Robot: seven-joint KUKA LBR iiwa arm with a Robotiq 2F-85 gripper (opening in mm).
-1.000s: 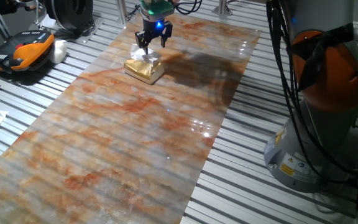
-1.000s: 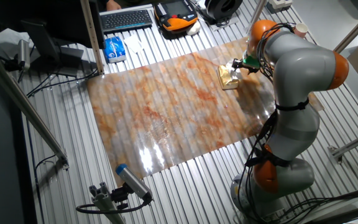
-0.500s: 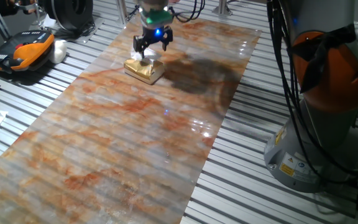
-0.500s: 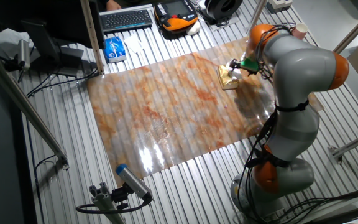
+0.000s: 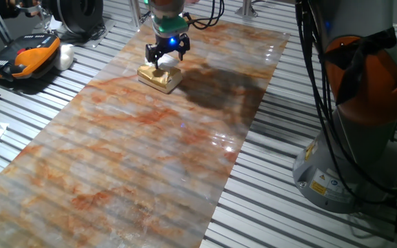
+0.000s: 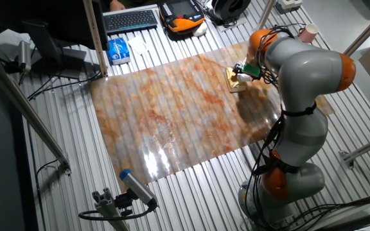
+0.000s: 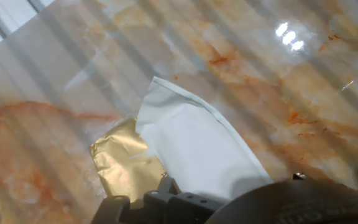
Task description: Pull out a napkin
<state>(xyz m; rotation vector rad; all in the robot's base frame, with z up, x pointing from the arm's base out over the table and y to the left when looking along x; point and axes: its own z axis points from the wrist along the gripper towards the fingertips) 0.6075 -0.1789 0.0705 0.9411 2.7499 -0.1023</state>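
Marbled orange-and-grey mat (image 5: 150, 151) spread over the slatted table, gold box (image 5: 159, 77) parked near its far left corner. Gripper (image 5: 167, 55) poised just above the box, fingers open near the napkin (image 7: 194, 146). White sheet drawn up from the box.

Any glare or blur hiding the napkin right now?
Hand view: the napkin is sharp; specular spots sit clear of it, and striped reflections cross the mat. One fixed view: the napkin is a small white patch under the gripper. The other fixed view: a white patch beside the gripper, too small to judge for glare or blur.
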